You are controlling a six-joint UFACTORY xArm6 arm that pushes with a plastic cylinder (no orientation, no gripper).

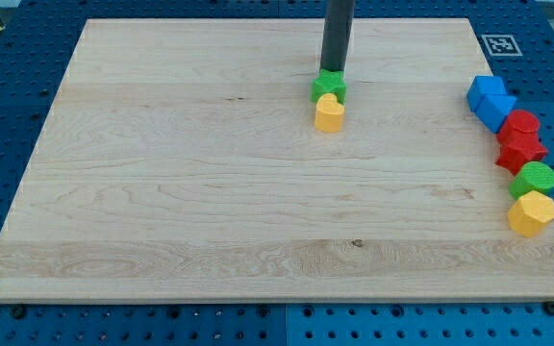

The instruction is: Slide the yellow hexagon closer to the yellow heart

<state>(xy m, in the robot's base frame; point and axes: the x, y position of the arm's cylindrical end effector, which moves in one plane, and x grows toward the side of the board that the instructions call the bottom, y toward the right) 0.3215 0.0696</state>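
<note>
Yellow hexagon (532, 213) lies far right of my tip (333, 71); tool has no jaws.

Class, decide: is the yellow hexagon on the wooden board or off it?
On. The yellow hexagon sits wholly on the wooden board, near its right edge, touching the green cylinder.

rod (338, 29) cut off at top
</note>
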